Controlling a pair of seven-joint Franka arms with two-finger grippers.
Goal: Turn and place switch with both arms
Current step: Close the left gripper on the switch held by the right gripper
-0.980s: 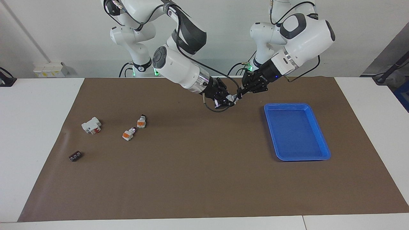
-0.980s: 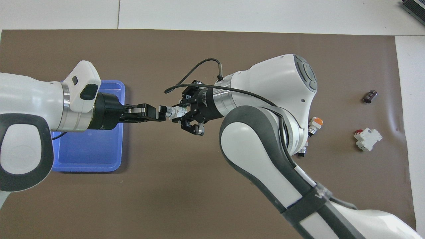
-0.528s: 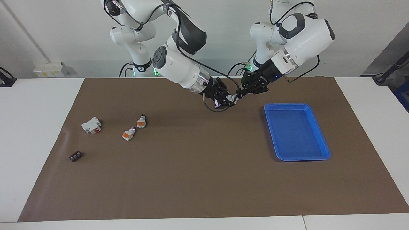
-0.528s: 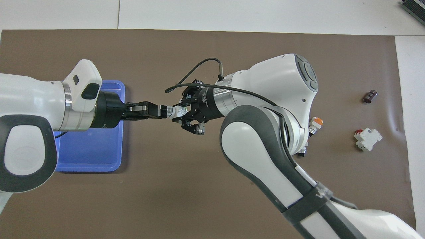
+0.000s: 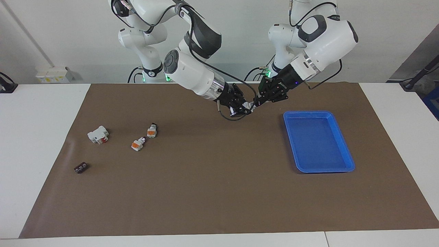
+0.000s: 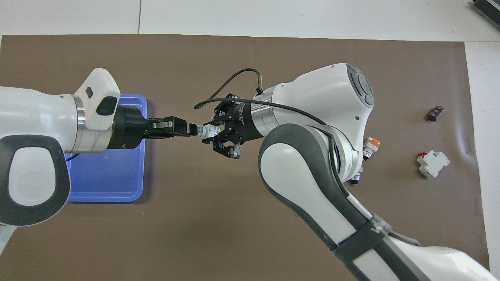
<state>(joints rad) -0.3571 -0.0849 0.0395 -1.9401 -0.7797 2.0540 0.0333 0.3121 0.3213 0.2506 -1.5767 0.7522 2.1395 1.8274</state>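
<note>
One camera sits high across the table [image 5: 41, 137] and faces the robots, taking in the whole brown mat [image 5: 219, 192] with both arm bases at the top. The other hangs above the robots' end, looking forward and steeply down, closer in. The two are half a turn apart. Both share the mat and the blue tray [image 5: 343, 151] [image 6: 105, 195].

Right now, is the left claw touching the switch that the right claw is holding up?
Touching. In the overhead view the left claw is closed on the black knob end of the switch, whose white body sits in the right claw.
</note>
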